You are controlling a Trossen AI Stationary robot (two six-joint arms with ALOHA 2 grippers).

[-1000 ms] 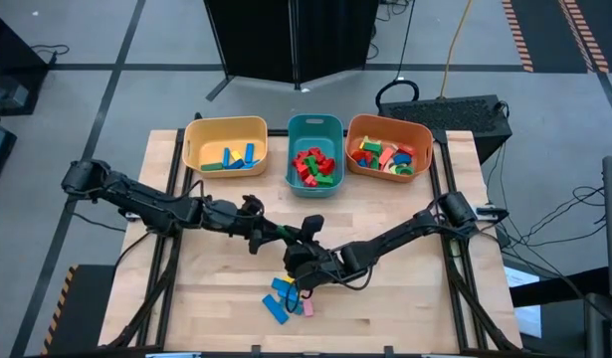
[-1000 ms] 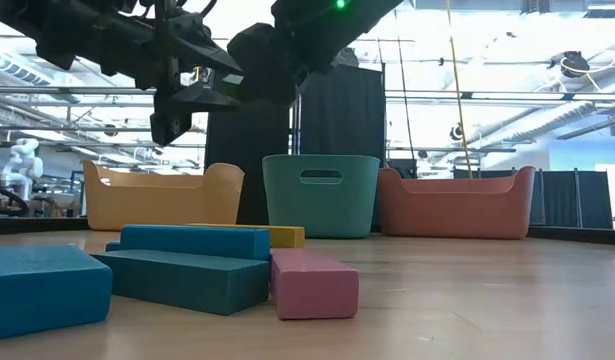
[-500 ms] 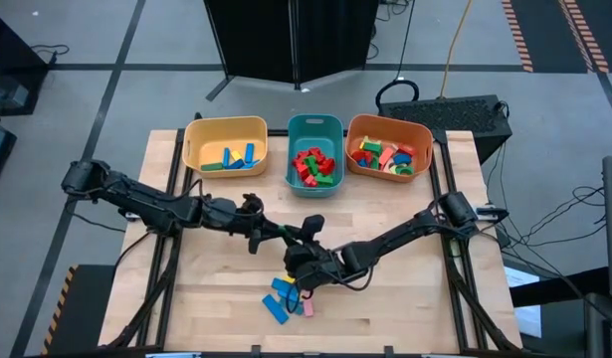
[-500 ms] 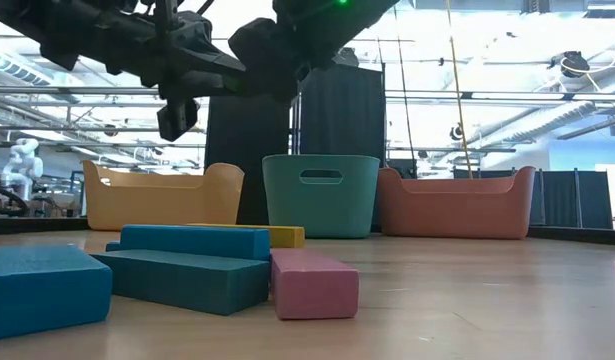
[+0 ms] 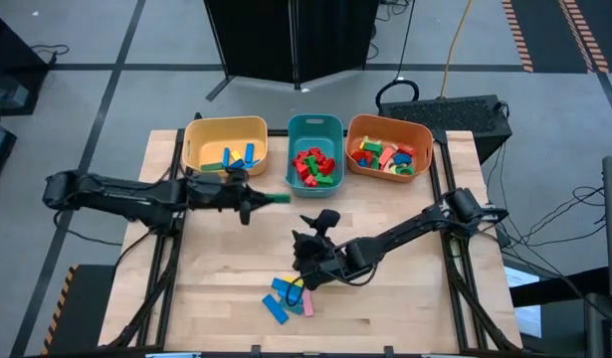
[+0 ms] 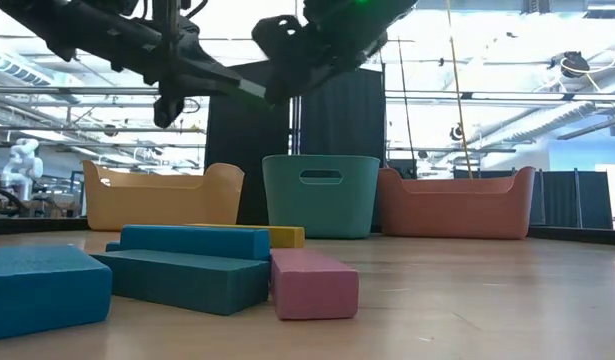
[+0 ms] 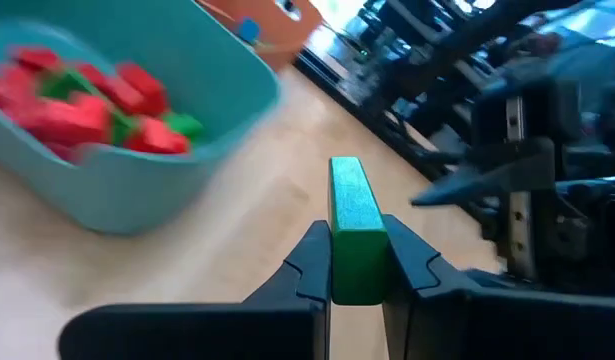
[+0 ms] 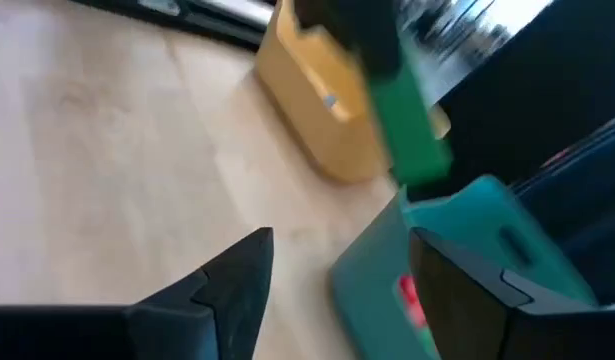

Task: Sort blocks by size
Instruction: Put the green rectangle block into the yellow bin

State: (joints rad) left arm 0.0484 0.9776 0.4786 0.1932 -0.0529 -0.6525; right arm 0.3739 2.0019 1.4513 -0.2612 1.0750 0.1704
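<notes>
One green block (long, bar-shaped) sits pinched between left fingers.

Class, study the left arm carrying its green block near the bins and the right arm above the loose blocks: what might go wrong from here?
1. The left gripper pinches the green block only at one end; most of it sticks out, so it may twist or slip loose.
2. It hangs between the yellow bin and the teal bin, so it may land in the wrong one.
3. The right gripper, open, hovers near the loose blocks and may scatter them when lowering.
</notes>
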